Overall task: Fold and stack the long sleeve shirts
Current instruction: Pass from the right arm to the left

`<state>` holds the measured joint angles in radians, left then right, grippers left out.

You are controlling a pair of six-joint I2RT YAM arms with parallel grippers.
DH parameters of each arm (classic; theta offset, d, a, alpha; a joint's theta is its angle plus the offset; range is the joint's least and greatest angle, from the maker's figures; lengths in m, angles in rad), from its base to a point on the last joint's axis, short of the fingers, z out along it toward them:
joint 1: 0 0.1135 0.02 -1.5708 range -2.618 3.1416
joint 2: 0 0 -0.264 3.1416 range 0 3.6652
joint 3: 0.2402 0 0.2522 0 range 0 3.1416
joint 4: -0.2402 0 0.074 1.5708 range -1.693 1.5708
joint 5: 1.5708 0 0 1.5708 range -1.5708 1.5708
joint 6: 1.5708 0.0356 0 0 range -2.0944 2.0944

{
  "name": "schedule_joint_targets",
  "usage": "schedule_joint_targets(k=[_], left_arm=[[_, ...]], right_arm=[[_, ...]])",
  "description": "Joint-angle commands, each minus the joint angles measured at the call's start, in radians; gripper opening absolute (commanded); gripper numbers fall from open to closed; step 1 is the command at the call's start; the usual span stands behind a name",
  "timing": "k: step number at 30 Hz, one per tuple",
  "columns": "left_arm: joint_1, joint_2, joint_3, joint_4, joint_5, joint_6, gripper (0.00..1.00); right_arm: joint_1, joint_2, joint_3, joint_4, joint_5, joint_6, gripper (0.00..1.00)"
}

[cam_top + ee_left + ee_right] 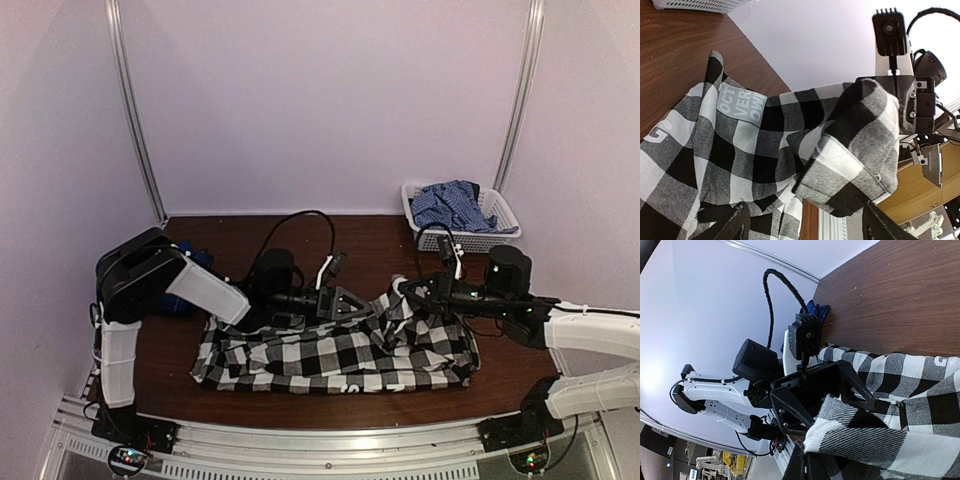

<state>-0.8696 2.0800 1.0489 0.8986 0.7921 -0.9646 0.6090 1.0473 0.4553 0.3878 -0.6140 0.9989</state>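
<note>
1. Table [300, 235] — dark wood, with both arm bases at its near edge.
2. Checked shirt [340, 355] — black and white, lying crumpled on the near middle of the table. It spreads from left to right between the two arms. White lettering [740, 105] shows on one panel.
3. Right gripper [406, 288] — comes in from the right, over the far right part of the checked shirt. Its jaws are pressed together, pinching a fold of that shirt. The fold is held up off the rest of the cloth, and the remainder rests on the table.
4. Left gripper [362, 304] — comes in from the left and faces the right gripper at close quarters. Its fingers [735, 222] are spread wide. In the left wrist view the raised fold hangs between them. Whether either finger touches the cloth cannot be told.
5. Blue bundle [190, 252] — dark, on the table behind the left arm and near the left wall, apart from the checked shirt. The arm hides part of it, and its pattern cannot be made out.
6. Basket [470, 240] — white and slotted, at the far right corner of the table, well apart from both grippers. A blue patterned cloth [450, 205] is heaped in it, rising above the rim.
</note>
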Motion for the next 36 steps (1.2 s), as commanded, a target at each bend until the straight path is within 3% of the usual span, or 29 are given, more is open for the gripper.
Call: schedule_joint_targets(k=[1,5,20,23,27,28,30,33,36], left_arm=[[0.007,0.057,0.069,0.124,0.073,-0.038,0.78],[0.006,0.102,0.117,0.175,0.112,-0.067,0.78],[-0.013,0.208,0.224,0.263,0.193,-0.146,0.5],[-0.016,0.211,0.217,0.304,0.202,-0.161,0.36],[-0.015,0.209,0.212,0.356,0.218,-0.194,0.05],[-0.014,0.203,0.21,0.367,0.223,-0.2,0.0],[-0.01,0.184,0.2,0.357,0.235,-0.191,0.0],[-0.005,0.123,0.189,0.224,0.244,-0.099,0.0],[-0.006,0.034,0.225,-0.143,0.21,0.145,0.0]], right_arm=[[-0.003,-0.018,0.0,0.036,-0.02,0.007,0.0],[-0.003,-0.016,-0.004,0.044,-0.02,0.013,0.0],[-0.003,-0.021,-0.011,0.045,-0.019,0.014,0.0],[-0.003,-0.031,-0.013,0.028,-0.004,0.005,0.0],[-0.004,-0.05,-0.019,0.0,0.01,-0.001,0.0],[-0.003,-0.058,-0.017,-0.018,0.019,-0.007,0.0],[-0.005,-0.074,0.006,-0.112,0.057,-0.037,0.0],[-0.006,-0.095,0.1,-0.415,0.184,-0.142,0.18],[-0.008,-0.126,0.189,-0.68,0.322,-0.218,0.41]])
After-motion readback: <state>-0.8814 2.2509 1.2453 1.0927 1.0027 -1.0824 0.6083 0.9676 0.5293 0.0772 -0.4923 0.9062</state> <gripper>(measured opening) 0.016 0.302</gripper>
